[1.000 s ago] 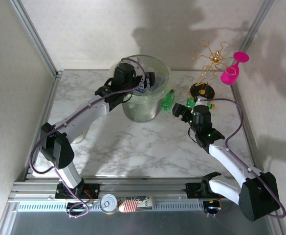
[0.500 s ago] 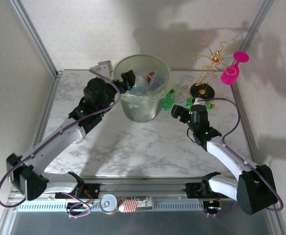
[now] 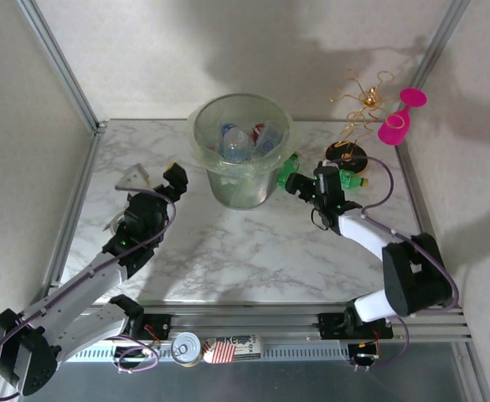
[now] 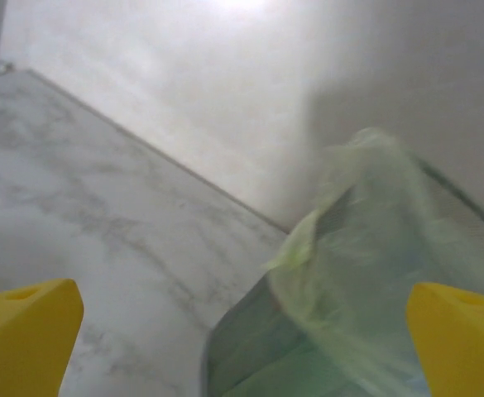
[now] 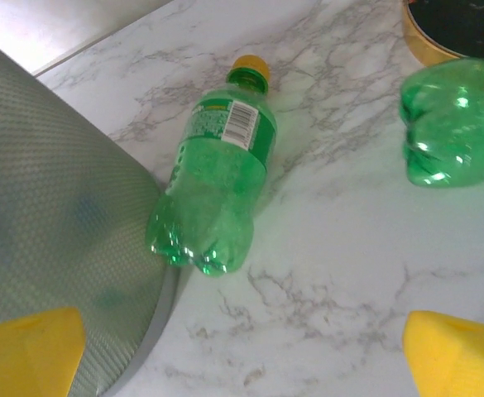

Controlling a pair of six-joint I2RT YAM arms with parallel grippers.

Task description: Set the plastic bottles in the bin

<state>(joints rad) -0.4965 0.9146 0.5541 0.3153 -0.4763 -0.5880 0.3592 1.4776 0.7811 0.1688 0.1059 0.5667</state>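
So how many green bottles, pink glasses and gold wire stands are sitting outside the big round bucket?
Green plastic bottles: 2
Pink plastic wine glass: 1
Gold wire stand with a black base: 1
Total: 4

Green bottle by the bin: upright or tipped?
Tipped: the green bottle lies on its side on the table, cap away from the bin.
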